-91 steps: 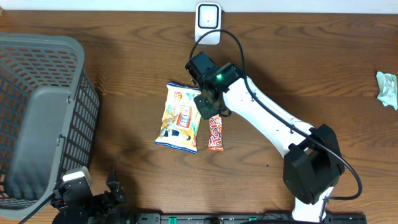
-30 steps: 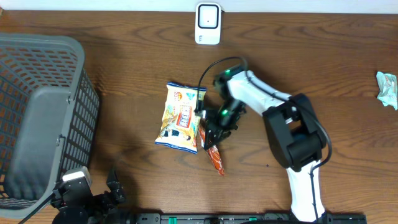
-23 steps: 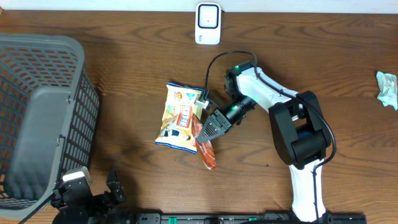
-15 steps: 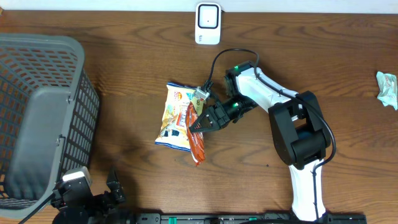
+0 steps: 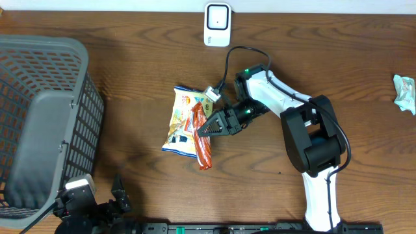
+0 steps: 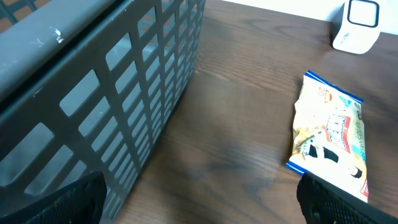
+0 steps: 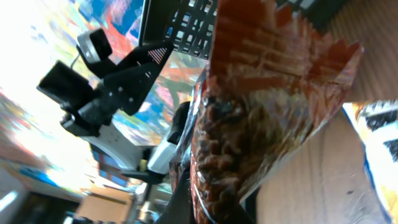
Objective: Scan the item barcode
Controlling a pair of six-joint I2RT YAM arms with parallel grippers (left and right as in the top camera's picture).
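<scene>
Candy bar (image 5: 204, 151) hangs clamped in right tool (image 5: 199, 132).

A dark wooden table (image 5: 130, 78) carries a grey mesh basket (image 5: 39, 123) on its left side and a white scanner (image 5: 217, 24) at the far edge, near the middle. A snack bag (image 5: 182, 120) lies flat near the centre, and a crumpled pale wrapper (image 5: 405, 93) sits at the right edge.

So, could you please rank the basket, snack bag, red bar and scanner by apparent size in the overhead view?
1. Basket, clearly largest.
2. Snack bag, second.
3. Scanner and red bar: about alike; the bar is held in the right claw, possibly nearer the camera, so I won't rank them.
</scene>
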